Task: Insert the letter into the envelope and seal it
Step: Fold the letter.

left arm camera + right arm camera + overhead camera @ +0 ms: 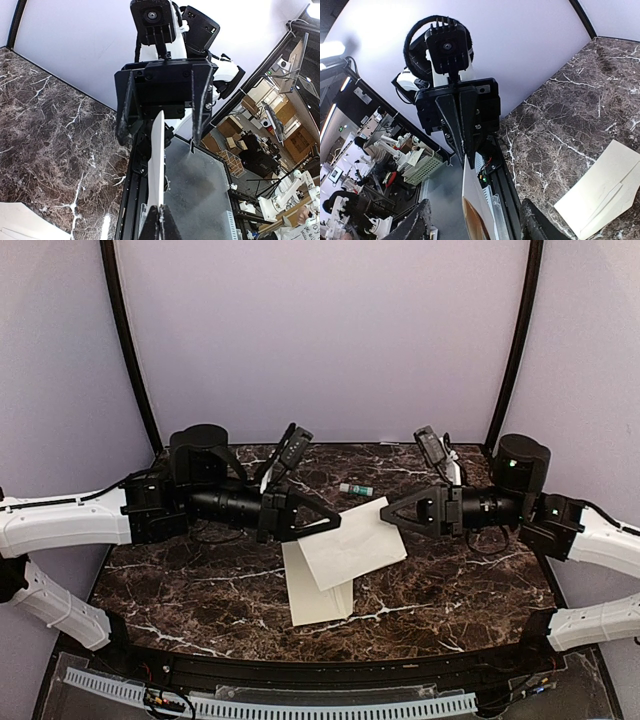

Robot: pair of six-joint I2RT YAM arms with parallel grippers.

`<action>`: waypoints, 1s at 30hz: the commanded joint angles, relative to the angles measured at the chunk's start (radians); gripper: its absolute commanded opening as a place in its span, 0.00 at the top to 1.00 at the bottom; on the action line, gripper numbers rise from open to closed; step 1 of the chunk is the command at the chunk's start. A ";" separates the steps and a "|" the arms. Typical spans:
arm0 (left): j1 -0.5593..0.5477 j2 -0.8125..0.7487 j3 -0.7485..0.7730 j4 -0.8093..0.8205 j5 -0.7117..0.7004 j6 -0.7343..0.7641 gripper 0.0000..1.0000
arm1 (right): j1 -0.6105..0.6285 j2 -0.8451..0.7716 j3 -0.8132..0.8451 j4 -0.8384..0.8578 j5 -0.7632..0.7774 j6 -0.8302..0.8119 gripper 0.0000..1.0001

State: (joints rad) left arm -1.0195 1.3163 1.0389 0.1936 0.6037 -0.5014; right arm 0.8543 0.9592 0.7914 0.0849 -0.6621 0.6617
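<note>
The letter [352, 542], a wide cream sheet, hangs in the air between my two grippers. My left gripper [335, 523] is shut on its left edge. In the left wrist view the sheet [157, 160] shows edge-on, rising from the pinched fingertips of my left gripper [161, 212]. My right gripper [386, 514] is open at the sheet's upper right corner. In the right wrist view the sheet's edge [472, 190] lies between the spread fingers of my right gripper [475, 205], touching neither. The envelope [318, 602] lies flat on the table below, also seen in the right wrist view [605, 192].
A small white and green glue stick [356, 489] lies on the dark marble table [180, 580] behind the letter. Both arms reach inward from the sides and meet over the table's middle. Purple walls close off the back and sides.
</note>
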 commanded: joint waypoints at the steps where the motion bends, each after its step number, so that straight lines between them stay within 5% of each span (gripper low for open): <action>1: -0.002 -0.011 -0.005 0.042 0.033 -0.009 1.00 | -0.004 0.008 -0.025 0.117 -0.038 0.043 0.49; 9: -0.002 -0.001 -0.026 0.064 0.040 -0.018 1.00 | -0.002 0.016 -0.006 0.092 -0.036 0.037 1.00; 12: -0.003 -0.001 -0.030 0.067 0.043 -0.025 0.99 | -0.002 0.004 -0.022 0.088 -0.028 0.036 1.00; 17: -0.002 -0.010 -0.025 0.046 0.024 -0.023 0.52 | -0.003 0.010 0.001 0.022 -0.032 -0.002 1.00; 21: 0.002 -0.021 0.006 -0.029 -0.025 0.010 0.31 | -0.002 0.026 0.043 -0.078 -0.047 -0.068 1.00; 30: 0.057 -0.026 0.106 -0.259 -0.119 0.085 0.24 | -0.002 0.080 0.118 -0.329 -0.041 -0.222 1.00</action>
State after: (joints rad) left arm -0.9787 1.3201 1.0824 0.0414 0.5297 -0.4694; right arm 0.8543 1.0271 0.8711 -0.1406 -0.6968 0.5251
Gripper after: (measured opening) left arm 0.753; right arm 0.003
